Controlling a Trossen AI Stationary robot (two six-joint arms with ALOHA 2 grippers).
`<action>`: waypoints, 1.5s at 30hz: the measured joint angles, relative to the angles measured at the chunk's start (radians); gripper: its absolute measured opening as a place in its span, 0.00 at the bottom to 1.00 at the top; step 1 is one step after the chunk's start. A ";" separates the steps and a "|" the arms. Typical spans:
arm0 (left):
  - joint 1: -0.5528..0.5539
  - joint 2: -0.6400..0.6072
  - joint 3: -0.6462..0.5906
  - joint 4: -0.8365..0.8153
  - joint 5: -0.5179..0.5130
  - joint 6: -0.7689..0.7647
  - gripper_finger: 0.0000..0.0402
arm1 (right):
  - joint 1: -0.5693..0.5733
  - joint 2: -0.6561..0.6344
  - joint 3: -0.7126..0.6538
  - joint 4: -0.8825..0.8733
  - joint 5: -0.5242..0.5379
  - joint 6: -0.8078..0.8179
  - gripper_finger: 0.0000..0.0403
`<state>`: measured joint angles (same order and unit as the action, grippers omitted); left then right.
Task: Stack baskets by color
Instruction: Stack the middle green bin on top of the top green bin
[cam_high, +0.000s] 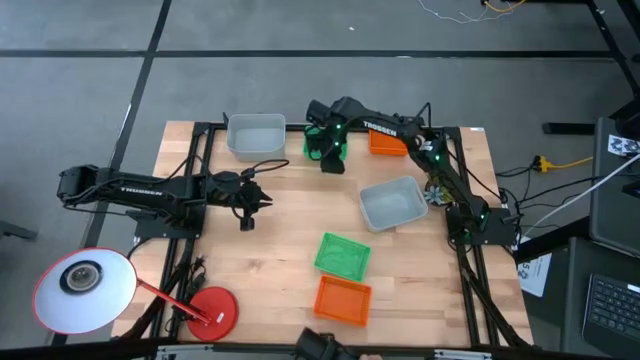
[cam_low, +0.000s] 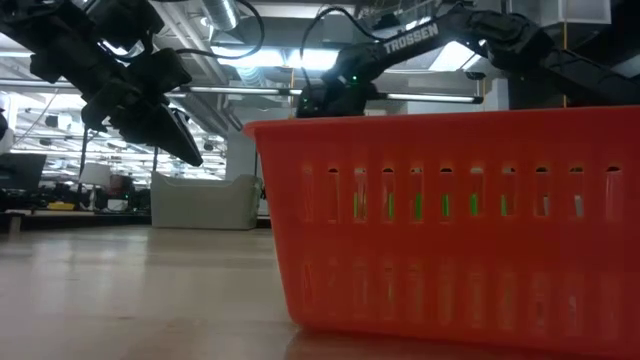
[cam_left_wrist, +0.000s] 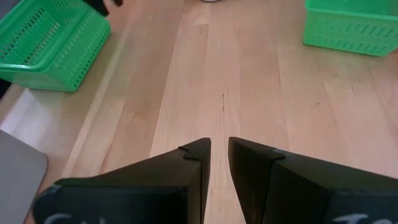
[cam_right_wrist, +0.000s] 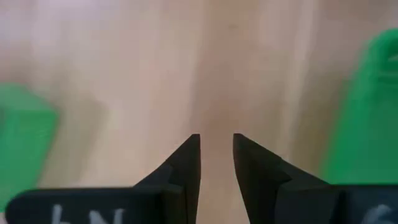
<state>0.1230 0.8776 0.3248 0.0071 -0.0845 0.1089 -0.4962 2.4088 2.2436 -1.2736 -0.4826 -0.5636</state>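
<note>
Wooden surface (cam_high: 290, 240) on a grey floor (cam_high: 300, 90).
Left hand (cam_left_wrist: 219, 155) and right hand (cam_right_wrist: 216, 152), near the grey basket (cam_high: 392, 202), both slightly parted, empty.

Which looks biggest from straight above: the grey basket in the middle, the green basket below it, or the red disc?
1. Grey basket, largest.
2. Green basket.
3. Red disc, smallest, though close to the green basket, so that pair is unsure.
</note>
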 joint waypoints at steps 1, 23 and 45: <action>0.000 0.000 0.000 0.000 0.000 0.000 0.12 | 0.000 0.000 0.000 0.022 0.036 0.019 0.23; 0.000 0.000 0.000 0.000 0.000 -0.001 0.12 | -0.045 0.007 -0.096 0.110 0.117 0.092 0.23; 0.000 0.000 0.000 0.000 0.000 -0.002 0.12 | -0.042 0.006 -0.096 0.314 0.161 0.243 0.23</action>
<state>0.1233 0.8776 0.3248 0.0073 -0.0846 0.1069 -0.5384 2.4153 2.1475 -0.9600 -0.3218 -0.3210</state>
